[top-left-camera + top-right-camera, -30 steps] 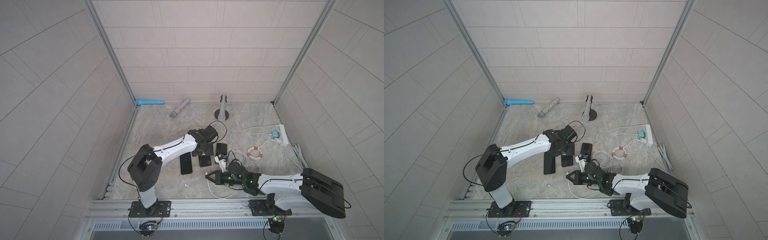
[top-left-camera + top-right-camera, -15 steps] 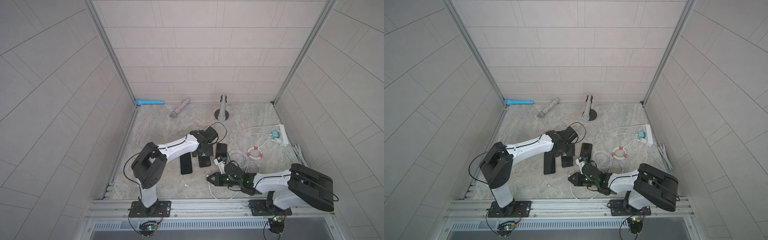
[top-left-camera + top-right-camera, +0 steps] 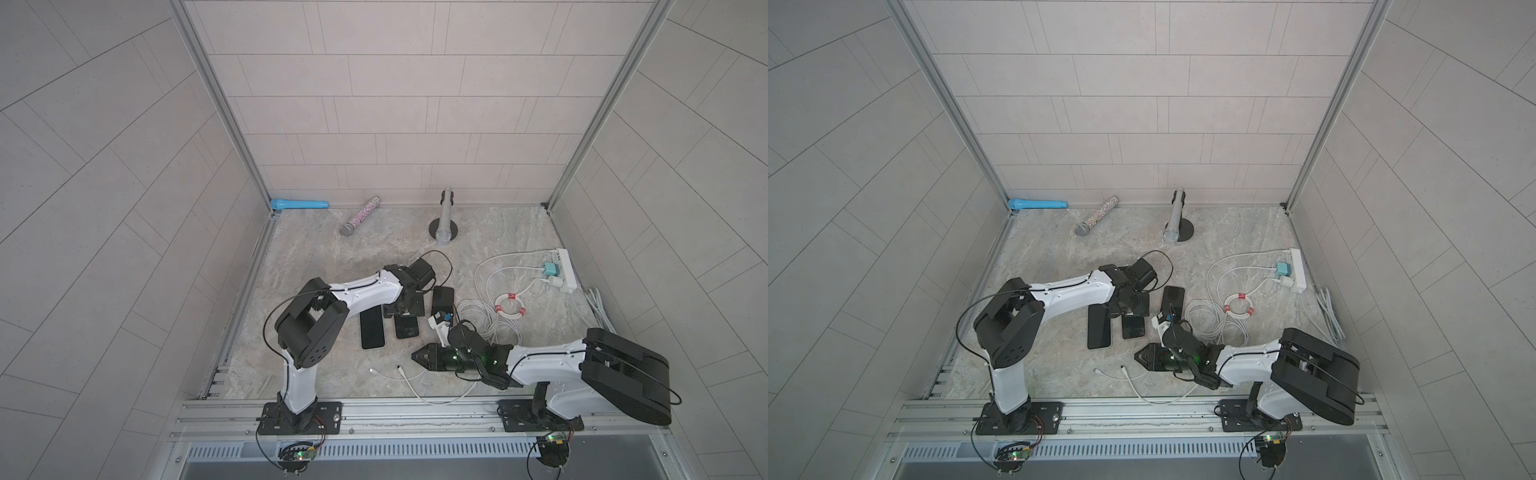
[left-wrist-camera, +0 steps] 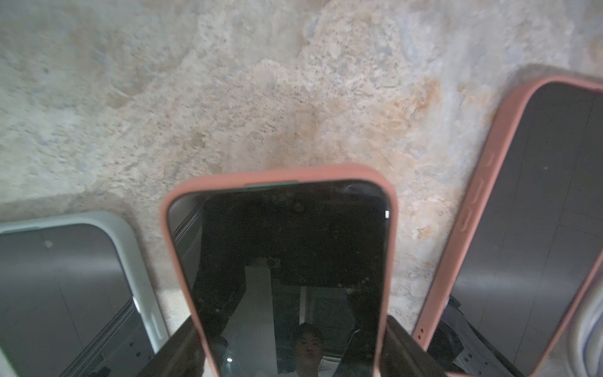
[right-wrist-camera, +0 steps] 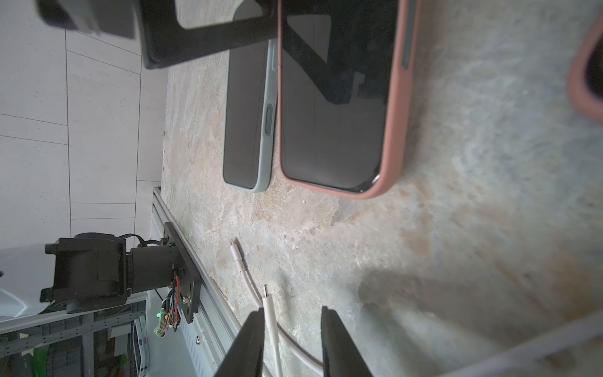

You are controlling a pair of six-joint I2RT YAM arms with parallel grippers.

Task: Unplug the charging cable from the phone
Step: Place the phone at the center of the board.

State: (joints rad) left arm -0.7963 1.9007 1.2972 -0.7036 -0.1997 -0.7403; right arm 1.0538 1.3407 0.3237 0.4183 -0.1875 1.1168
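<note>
1. Bench (image 3: pixel 332 257): action is mid-bench to front edge.
2. Left gripper (image 3: pixel 404 308): clamped across the pink-cased phone (image 4: pixel 287 261), pinning it mid-bench.
3. Right gripper (image 5: pixel 292 313): clenched a second ago, jaws now parted, so it has let go.
4. Phone: the end facing the right gripper has nothing plugged in.
5. Cable (image 5: pixel 270 326): lies loose between the parted jaws near the front edge, with its plug (image 5: pixel 266 290) well clear of the phone. Unplug looks done; only retreat left.
</note>
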